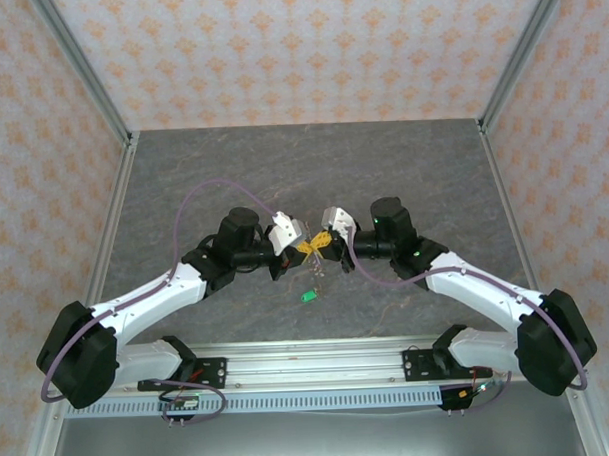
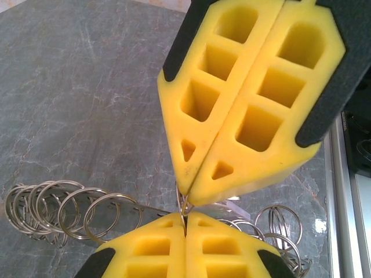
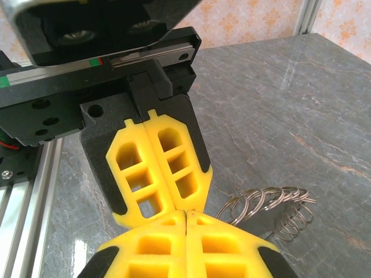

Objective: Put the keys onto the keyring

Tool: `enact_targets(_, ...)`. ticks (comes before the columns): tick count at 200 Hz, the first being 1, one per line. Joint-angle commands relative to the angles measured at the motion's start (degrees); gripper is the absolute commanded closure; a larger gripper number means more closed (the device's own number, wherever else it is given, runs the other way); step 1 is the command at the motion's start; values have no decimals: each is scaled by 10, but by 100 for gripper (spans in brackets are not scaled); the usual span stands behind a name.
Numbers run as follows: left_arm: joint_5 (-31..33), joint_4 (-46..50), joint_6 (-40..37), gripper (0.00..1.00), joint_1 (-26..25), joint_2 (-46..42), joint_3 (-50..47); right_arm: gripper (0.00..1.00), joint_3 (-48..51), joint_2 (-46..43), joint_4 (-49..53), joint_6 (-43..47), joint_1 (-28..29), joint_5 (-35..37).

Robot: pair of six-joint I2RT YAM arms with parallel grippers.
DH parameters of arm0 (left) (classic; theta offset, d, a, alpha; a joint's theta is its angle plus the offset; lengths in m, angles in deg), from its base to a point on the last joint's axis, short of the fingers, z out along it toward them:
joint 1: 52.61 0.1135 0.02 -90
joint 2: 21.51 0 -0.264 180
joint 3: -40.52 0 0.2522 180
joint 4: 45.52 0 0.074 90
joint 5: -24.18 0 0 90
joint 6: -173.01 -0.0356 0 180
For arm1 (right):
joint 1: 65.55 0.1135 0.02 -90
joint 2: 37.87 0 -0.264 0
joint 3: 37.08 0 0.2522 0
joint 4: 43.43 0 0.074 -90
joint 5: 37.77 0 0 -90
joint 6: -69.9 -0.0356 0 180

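Observation:
My left gripper (image 1: pixel 307 249) and right gripper (image 1: pixel 323 243) meet tip to tip over the middle of the table. Both are shut. In the left wrist view a thin silver ring (image 2: pixel 184 205) of the keyring runs between my left gripper (image 2: pixel 186 219) and the right gripper (image 2: pixel 188 197), pinched in both seams. Linked rings trail off to the left (image 2: pixel 58 211) and to the right (image 2: pixel 278 226). The right wrist view shows my right gripper (image 3: pixel 185 214) against the left gripper (image 3: pixel 176 208), with rings (image 3: pixel 266 205) beside them. The small green tag (image 1: pixel 308 295) lies just nearer the bases. The keys cannot be made out.
The grey stone table (image 1: pixel 302 168) stretches behind the grippers to patterned walls. Metal frame posts (image 1: pixel 84 71) stand at the back corners. An aluminium rail (image 1: pixel 309 363) with the arm bases runs along the near edge.

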Motion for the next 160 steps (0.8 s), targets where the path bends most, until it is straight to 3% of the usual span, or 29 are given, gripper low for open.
enact_targets(1,-19,-10,-16,100,-5,-13,17,100,-11,-1,6,30,-1,75)
enact_targets(29,-23,-12,-16,100,-5,-15,15,100,-2,-14,12,47,-1,105)
enact_targets(160,-22,-9,-20,100,-4,-5,23,100,-35,-22,148,127,-1,111)
